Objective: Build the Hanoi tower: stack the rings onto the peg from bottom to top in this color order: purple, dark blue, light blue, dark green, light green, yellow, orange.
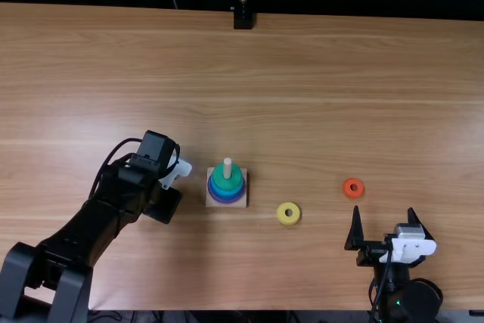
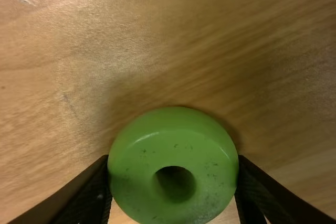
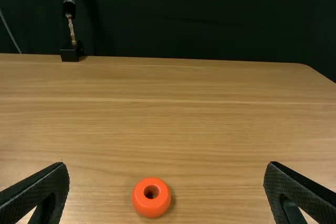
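Gripping the light green ring (image 2: 172, 149) between its fingers, the left gripper (image 1: 164, 203) is left of the square base (image 1: 209, 203). The ring looks thick, smooth and round-edged, speckled with dark scuffs around its hole. Around the pale peg (image 1: 227, 167), purple (image 1: 226, 202), dark blue (image 1: 226, 197), light blue (image 1: 226, 191) and dark green rings (image 1: 233, 180) taper upward. The yellow ring (image 1: 288, 220) and glossy orange ring (image 3: 151, 208) lie on the wood-grained table (image 1: 318, 104); the right gripper's (image 1: 384, 214) textured fingers stand wide apart.
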Motion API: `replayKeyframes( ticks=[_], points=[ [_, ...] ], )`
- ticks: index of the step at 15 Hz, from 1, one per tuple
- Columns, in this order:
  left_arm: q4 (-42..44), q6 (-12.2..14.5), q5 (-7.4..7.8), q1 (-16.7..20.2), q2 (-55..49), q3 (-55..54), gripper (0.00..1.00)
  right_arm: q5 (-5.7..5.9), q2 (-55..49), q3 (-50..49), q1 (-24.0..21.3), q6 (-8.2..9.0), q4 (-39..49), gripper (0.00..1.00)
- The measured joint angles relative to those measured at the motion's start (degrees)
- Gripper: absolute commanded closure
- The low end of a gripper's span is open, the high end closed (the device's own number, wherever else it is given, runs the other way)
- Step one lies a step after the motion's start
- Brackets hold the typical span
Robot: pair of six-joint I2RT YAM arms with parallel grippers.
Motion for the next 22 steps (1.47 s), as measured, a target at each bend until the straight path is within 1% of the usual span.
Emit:
replayKeyframes(
  ticks=[1,3,4,6,8,10,13,15,17,19,22],
  points=[
    [-1.8,0.0,-0.39,0.0,0.0,1.9,1.0,0.0,0.0,0.0,0.0,0.02,0.0,0.0],
    [-9.9,-0.2,-1.18,0.0,-1.1,7.9,1.0,0.02,0.0,0.0,0.0,0.0,0.0,0.0],
    [-14.2,-0.9,-1.42,0.0,-2.2,10.6,1.0,0.0,0.0,0.0,0.0,0.02,0.0,0.0],
    [-23.1,-3.7,-1.51,0.0,-3.3,18.1,1.0,0.0,0.0,0.0,0.0,0.02,0.0,0.0],
    [-28.6,-5.2,-1.44,0.0,-3.3,26.0,1.0,0.02,0.0,0.0,0.0,0.02,0.0,0.0],
    [-30.9,-6.4,-1.42,-0.6,-3.3,32.7,1.0,0.02,0.0,0.0,0.0,0.02,0.0,0.0],
    [-36.2,-9.9,-1.46,-4.3,-1.0,41.7,1.0,0.0,0.0,0.0,0.0,0.0,0.0,0.0],
    [-38.1,-12.4,-1.42,-6.8,1.2,47.1,1.0,0.0,0.0,0.0,0.0,0.02,0.0,0.0],
    [-38.4,-14.3,-1.4,-9.1,2.6,50.1,1.0,0.0,0.0,0.0,0.0,0.0,0.0,0.0],
    [-38.5,-15.4,-1.38,-11.4,3.6,52.4,1.0,0.0,0.0,0.0,0.0,0.0,0.0,0.0],
    [-38.6,-17.8,-1.22,-14.4,5.1,52.8,1.0,0.0,0.0,0.0,0.0,0.02,0.0,0.0]
  ],
)
